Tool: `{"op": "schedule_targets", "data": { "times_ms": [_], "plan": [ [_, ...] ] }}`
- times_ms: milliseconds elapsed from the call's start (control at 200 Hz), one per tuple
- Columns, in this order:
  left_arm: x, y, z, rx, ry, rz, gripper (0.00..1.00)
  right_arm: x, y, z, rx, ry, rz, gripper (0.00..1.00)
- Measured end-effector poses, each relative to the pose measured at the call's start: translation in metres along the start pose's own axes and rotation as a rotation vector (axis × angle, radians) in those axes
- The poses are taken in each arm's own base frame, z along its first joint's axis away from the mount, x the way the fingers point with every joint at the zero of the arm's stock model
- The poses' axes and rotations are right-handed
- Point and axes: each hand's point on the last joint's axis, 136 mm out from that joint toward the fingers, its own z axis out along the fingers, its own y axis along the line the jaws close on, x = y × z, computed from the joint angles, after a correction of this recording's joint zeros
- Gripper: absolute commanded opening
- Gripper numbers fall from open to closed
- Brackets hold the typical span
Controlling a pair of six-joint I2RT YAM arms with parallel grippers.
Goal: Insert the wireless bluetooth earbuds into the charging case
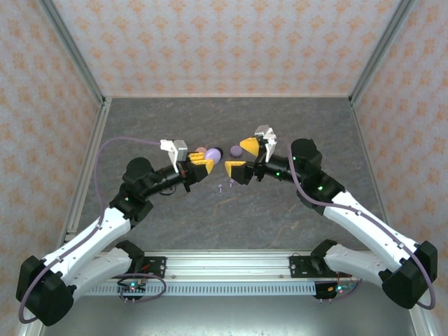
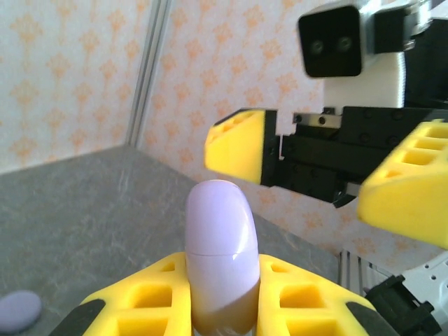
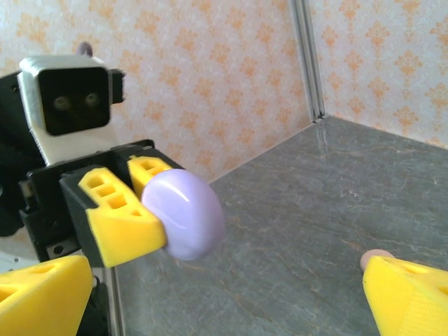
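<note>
My left gripper (image 1: 204, 166) is shut on a lilac charging case (image 1: 213, 154), held above the table. In the left wrist view the case (image 2: 220, 245) stands upright between my yellow fingers (image 2: 140, 301), its lid closed along a thin seam. My right gripper (image 1: 240, 159) faces it from the right, open wide with nothing between its fingers (image 2: 238, 147). In the right wrist view the case (image 3: 183, 213) juts from the left gripper's fingers (image 3: 115, 210), a short gap from my own open fingertips (image 3: 409, 297). Two tiny purple stemmed earbuds (image 1: 221, 186) lie on the table just below both grippers.
A pink round piece (image 1: 201, 150) and a purple round one (image 1: 236, 150) lie behind the grippers. A lilac disc (image 2: 17, 310) rests on the grey table, and a pink edge (image 3: 374, 259) peeks past my right finger. Patterned walls and metal posts (image 1: 78, 66) enclose the table.
</note>
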Motion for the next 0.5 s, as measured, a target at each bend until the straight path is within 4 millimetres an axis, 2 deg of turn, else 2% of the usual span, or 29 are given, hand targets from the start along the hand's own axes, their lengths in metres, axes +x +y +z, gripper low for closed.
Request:
{"op": "schedule_targets", "data": {
  "times_ms": [240,500],
  "plan": [
    [-0.003,-0.019,0.002,0.055,-0.014,0.07,0.0,-0.002,-0.006,0.009,0.009,-0.002,0.05,0.99],
    [-0.003,-0.016,0.003,0.038,-0.02,0.095,0.0,-0.004,-0.012,0.019,0.02,0.009,0.061,0.99]
  ]
}}
